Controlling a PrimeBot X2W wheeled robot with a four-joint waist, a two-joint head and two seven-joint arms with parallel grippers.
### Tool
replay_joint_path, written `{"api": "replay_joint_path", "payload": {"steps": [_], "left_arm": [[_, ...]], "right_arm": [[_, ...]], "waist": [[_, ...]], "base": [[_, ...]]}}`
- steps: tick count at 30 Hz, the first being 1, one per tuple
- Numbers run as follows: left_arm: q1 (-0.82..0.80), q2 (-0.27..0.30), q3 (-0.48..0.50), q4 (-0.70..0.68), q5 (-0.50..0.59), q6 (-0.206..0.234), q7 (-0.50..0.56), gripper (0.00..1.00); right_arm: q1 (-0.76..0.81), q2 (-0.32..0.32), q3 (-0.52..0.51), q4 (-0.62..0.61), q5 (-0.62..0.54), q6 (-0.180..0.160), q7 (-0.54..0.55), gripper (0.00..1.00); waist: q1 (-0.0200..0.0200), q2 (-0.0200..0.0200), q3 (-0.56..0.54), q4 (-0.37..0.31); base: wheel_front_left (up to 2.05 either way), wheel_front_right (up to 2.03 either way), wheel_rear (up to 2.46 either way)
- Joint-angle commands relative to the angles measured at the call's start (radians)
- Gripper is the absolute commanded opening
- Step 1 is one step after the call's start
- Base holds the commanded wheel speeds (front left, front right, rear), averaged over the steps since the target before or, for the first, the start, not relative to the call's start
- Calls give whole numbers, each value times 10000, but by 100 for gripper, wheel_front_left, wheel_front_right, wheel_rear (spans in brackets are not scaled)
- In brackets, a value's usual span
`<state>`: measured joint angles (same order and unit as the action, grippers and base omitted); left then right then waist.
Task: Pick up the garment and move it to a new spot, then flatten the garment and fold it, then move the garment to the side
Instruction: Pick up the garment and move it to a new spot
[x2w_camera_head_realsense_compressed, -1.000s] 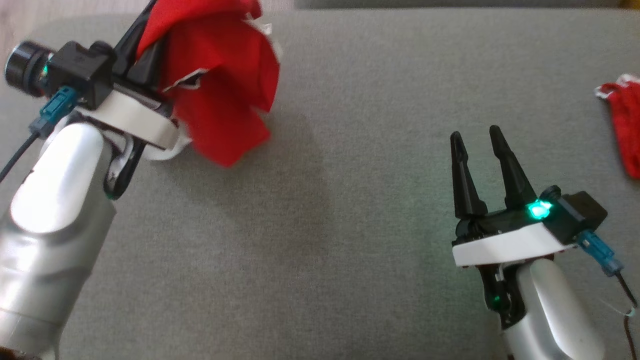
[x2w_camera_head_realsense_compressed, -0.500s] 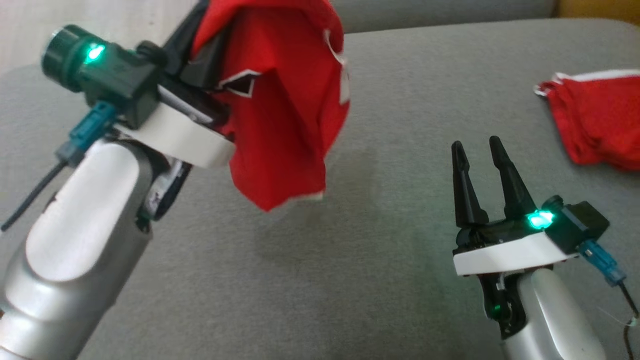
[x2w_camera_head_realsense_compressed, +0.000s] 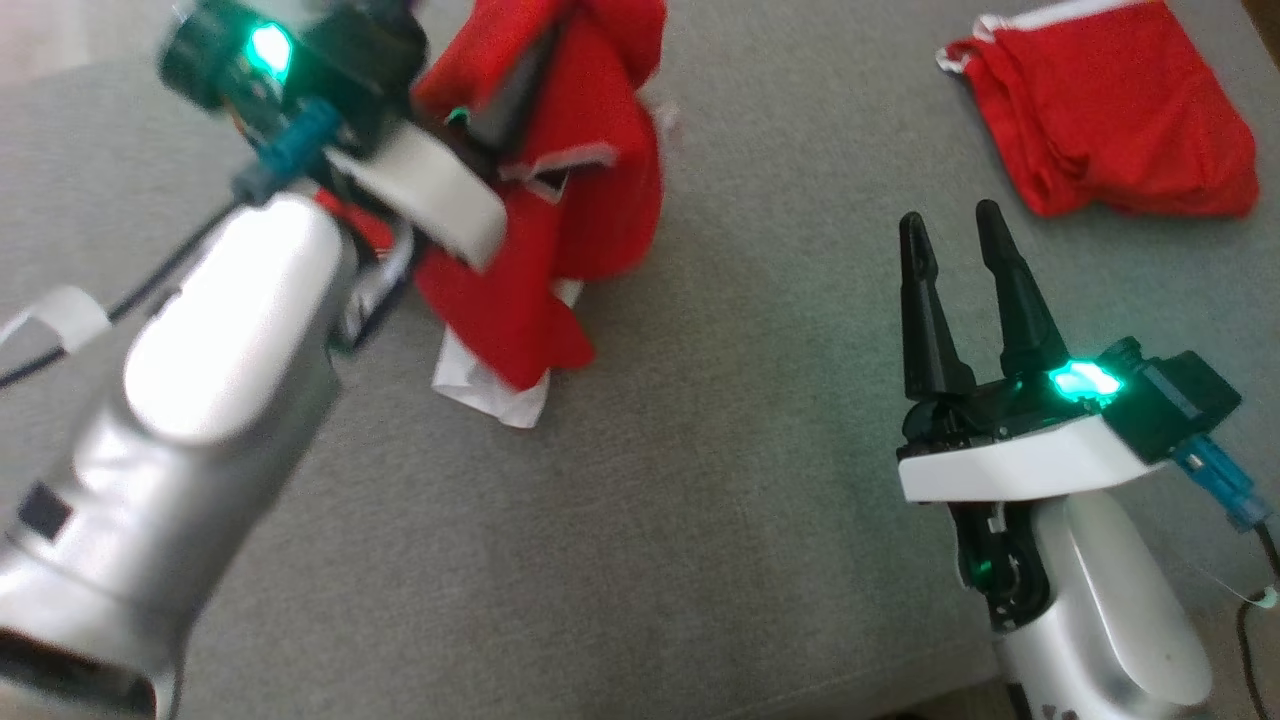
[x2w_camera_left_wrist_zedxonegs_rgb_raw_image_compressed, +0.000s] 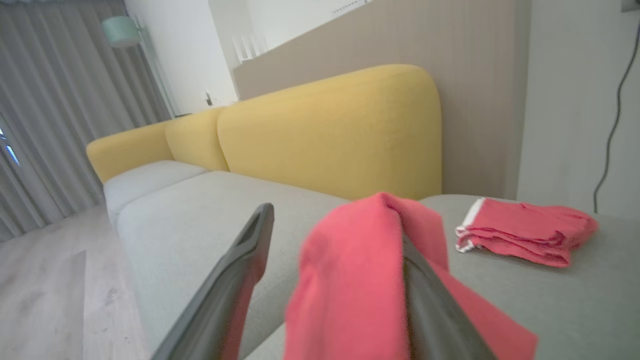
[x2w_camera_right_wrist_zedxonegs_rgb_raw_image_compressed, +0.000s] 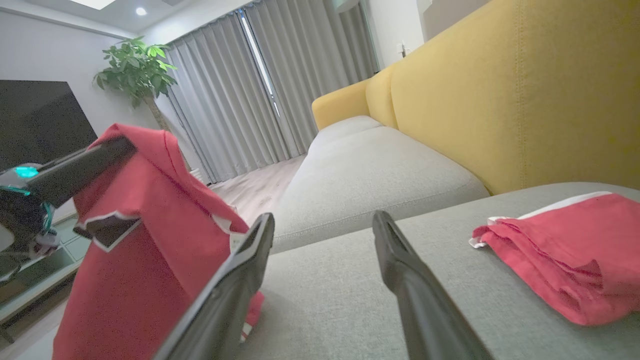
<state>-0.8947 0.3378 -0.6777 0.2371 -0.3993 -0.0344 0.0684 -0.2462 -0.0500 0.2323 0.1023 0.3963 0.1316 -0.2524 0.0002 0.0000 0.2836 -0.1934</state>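
Two cushions take up most of what I see: the grey sofa seat (x2w_camera_head_realsense_compressed: 700, 500) across the head view, and the yellow backrest (x2w_camera_left_wrist_zedxonegs_rgb_raw_image_compressed: 330, 135) through the middle of the left wrist view. Grey curtains (x2w_camera_right_wrist_zedxonegs_rgb_raw_image_compressed: 250, 85) and a potted plant (x2w_camera_right_wrist_zedxonegs_rgb_raw_image_compressed: 135, 65) stand at the upper left of the right wrist view.

Next in size, the red garment (x2w_camera_head_realsense_compressed: 590, 200) sits upper middle in the head view. It is draped over one finger of my left gripper (x2w_camera_left_wrist_zedxonegs_rgb_raw_image_compressed: 332, 220), whose fingers stand wide apart, so nothing pinches the cloth. Its white-edged lower end touches the seat. I read this as a release at the new spot, with flattening yet to come.

My right gripper (x2w_camera_head_realsense_compressed: 950, 215), at the lower right, is spread wide and empty, probably parked clear to help flatten. A folded red piece (x2w_camera_head_realsense_compressed: 1110, 110) lies at the upper right, well apart.
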Motion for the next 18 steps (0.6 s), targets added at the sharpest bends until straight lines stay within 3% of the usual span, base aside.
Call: {"api": "replay_joint_path", "payload": {"steps": [1,5,9,18], "left_arm": [[-834,234,535,60,212,129,-405,100],[-1095,89,840,1115,301,368,-1520,100],[-575,195,1003,1642,130,417,-2354,100],[1429,568,1062,1119,-282,632,-2885,100]], "right_arm": [[-272,-3,187,-371,47,-9,-93,100],[-248,-3,46,-329,-28,-9,-93,100],[-110,-3,-221,-195,-309,-9,-93,100],[320,-3,-720,131,-932,-9,-93,100]], "waist": [[-2,0,355,-327],[-2,0,320,-149],[-2,0,-77,567],[-2,0,-1034,2089]], "base": [[0,0,0],[0,0,0],[0,0,0],[0,0,0]]}}
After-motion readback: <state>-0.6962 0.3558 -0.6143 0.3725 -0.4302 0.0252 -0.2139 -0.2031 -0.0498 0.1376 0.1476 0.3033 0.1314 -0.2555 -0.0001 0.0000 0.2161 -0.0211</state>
